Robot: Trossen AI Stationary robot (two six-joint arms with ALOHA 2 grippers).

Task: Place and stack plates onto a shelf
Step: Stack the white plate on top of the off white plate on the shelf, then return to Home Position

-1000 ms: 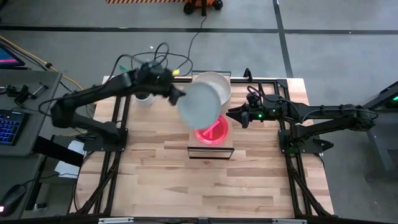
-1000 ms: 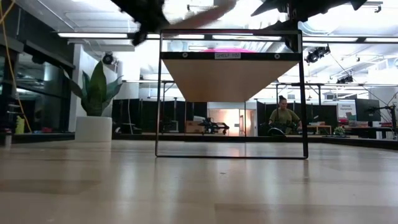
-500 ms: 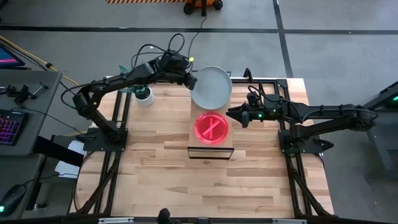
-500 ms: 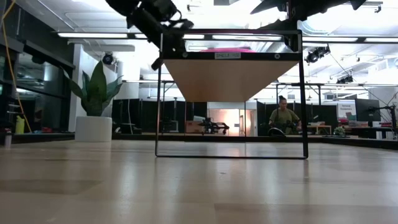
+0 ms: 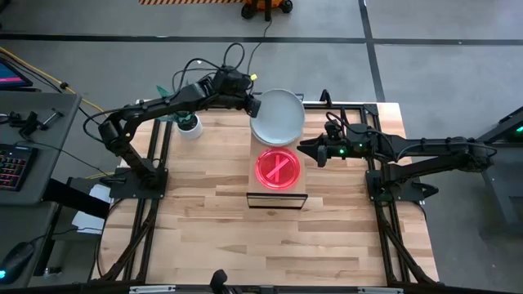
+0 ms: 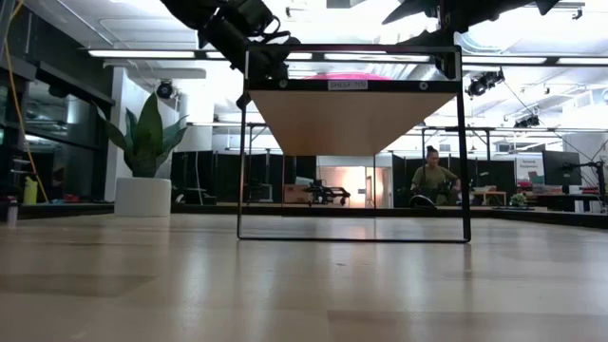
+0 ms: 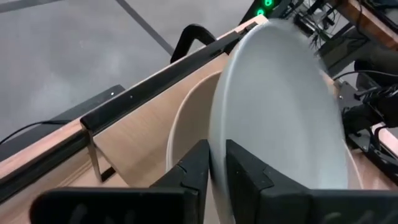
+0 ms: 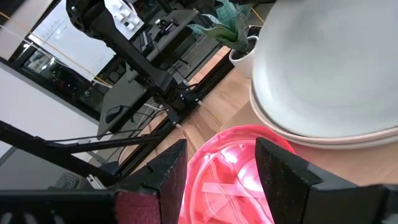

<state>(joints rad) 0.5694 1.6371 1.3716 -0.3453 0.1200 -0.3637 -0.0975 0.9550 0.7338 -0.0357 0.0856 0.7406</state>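
My left gripper (image 5: 252, 104) is shut on a pale plate (image 5: 276, 114) over the far end of the shelf (image 5: 255, 181). Another whitish plate (image 7: 186, 124) lies on the shelf board beneath it, and the right wrist view shows whitish rims (image 8: 323, 142) stacked under the held plate (image 8: 323, 68). A translucent pink plate (image 5: 278, 169) rests flat on the shelf's near half. My right gripper (image 5: 301, 150) waits open, level, just right of the pink plate (image 8: 242, 171). The low view shows the shelf (image 6: 351, 85) edge-on. My left gripper pinches the pale plate by its rim (image 7: 214, 163) on the plate's left side, one finger (image 7: 194, 171) on each face. The fingers come from the table's left, slanting down. The plate sits tilted over the whitish stack; whether its far rim rests there I cannot tell.
A small white plant pot (image 5: 189, 126) stands left of the shelf near the table's far edge, close under my left arm. The shelf's black frame (image 6: 239, 142) stands mid-table. Bare wooden tabletop (image 5: 278, 245) stretches toward the near edge. A person sits far behind the table (image 6: 435, 180).
My left gripper has carried the pale plate from above the pink plate toward the table's far edge and down, over the whitish stack. The plate has gone from moderately tipped to nearly flat. In the last half second it barely shifted.
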